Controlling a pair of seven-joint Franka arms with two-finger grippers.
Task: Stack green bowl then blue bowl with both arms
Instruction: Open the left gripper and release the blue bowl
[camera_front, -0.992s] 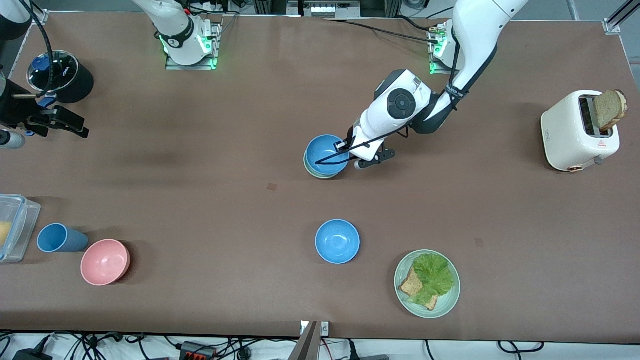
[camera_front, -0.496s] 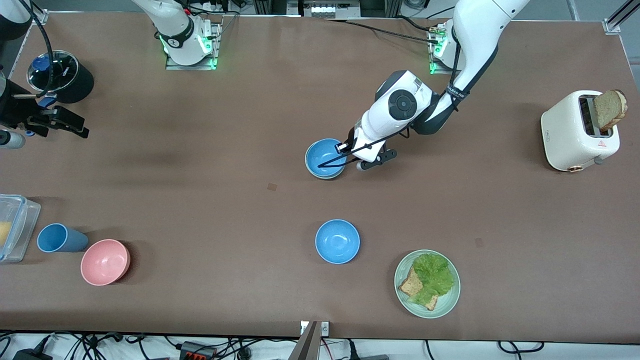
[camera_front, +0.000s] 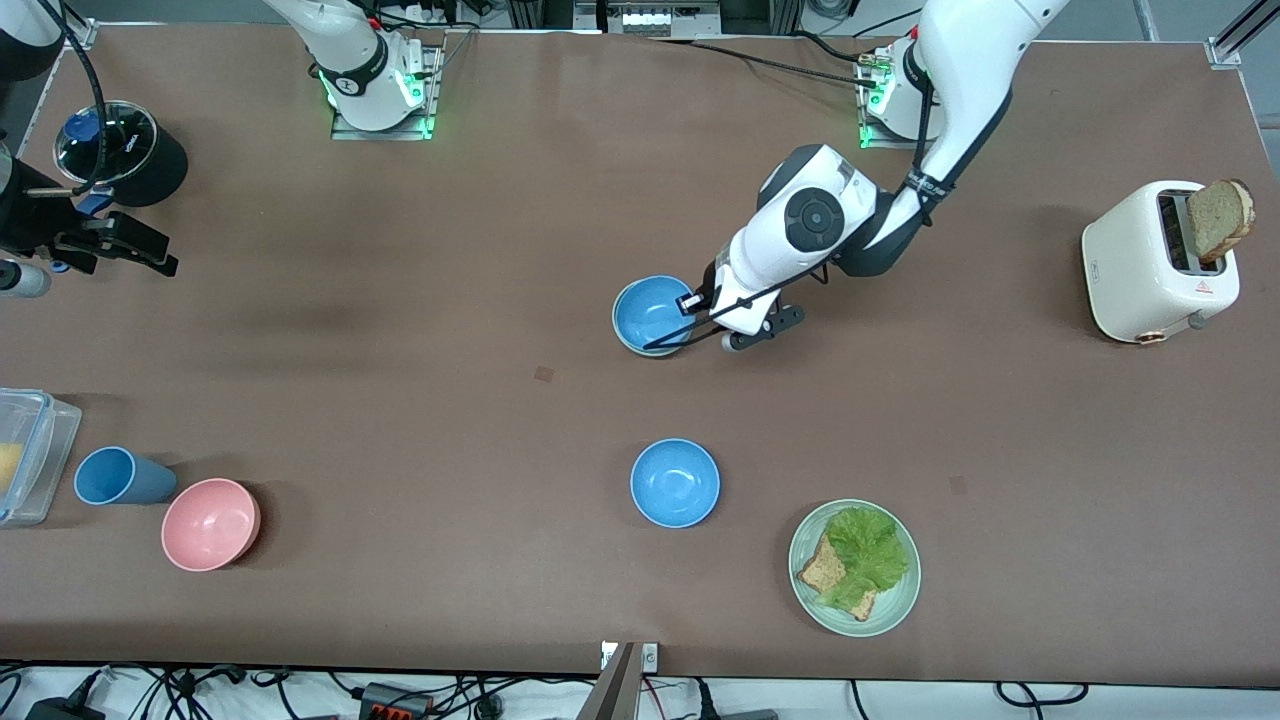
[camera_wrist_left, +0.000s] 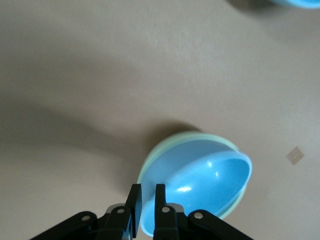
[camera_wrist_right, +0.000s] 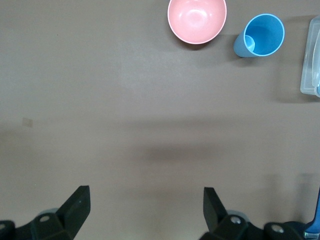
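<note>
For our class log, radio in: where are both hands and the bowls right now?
Left hand shut on blue bowl rim. Blue bowl nested in green bowl. Right hand open, waiting at its table end. Nothing in the way.

Seen from a high front camera facing both robot bases, the whole brown table (camera_front: 420, 300) lies in frame from above. The left wrist camera looks down at close range past its own gripper (camera_wrist_left: 146, 200) onto the blue bowl (camera_wrist_left: 200, 182) nested in the green bowl (camera_wrist_left: 150, 167), the pair that sits mid-table in the front view. The right wrist camera hangs higher, gazing straight down past its wide-spread fingers (camera_wrist_right: 77, 200) at bare tabletop, with the pink bowl (camera_wrist_right: 196, 20) and blue cup (camera_wrist_right: 261, 36) at its frame edge, both also visible in the front view.
</note>
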